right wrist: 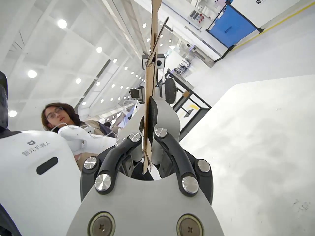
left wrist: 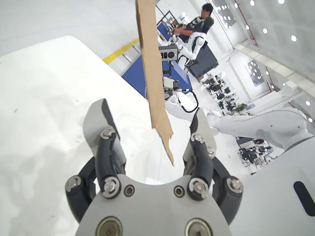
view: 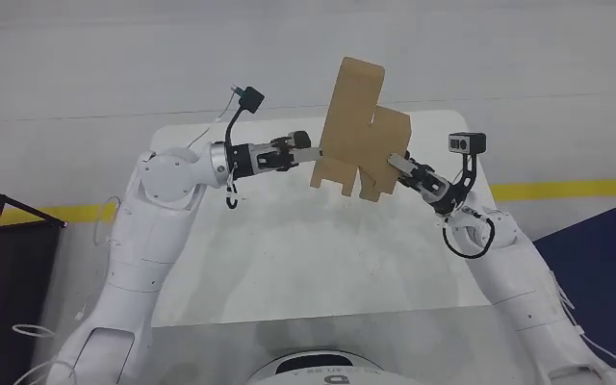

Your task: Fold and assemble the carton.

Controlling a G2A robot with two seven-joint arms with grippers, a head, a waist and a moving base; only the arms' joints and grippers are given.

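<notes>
A flat brown carton [view: 354, 125] hangs upright in the air above the far part of the white table [view: 289, 250]. My right gripper [view: 393, 160] is shut on its lower edge from the right; in the right wrist view the cardboard [right wrist: 150, 104] is pinched between the two pads. My left gripper [view: 313, 152] is at the carton's left edge, open. In the left wrist view the carton's edge [left wrist: 153, 74] stands between the spread fingers [left wrist: 104, 121], touching neither, and its lower corner [left wrist: 169, 148] dips into the gap.
The table's far edge lies just behind the carton, with grey floor beyond and a yellow line [view: 553, 189] off to either side. A dark frame [view: 24, 217] stands off the table's left side. The near half of the table is bare.
</notes>
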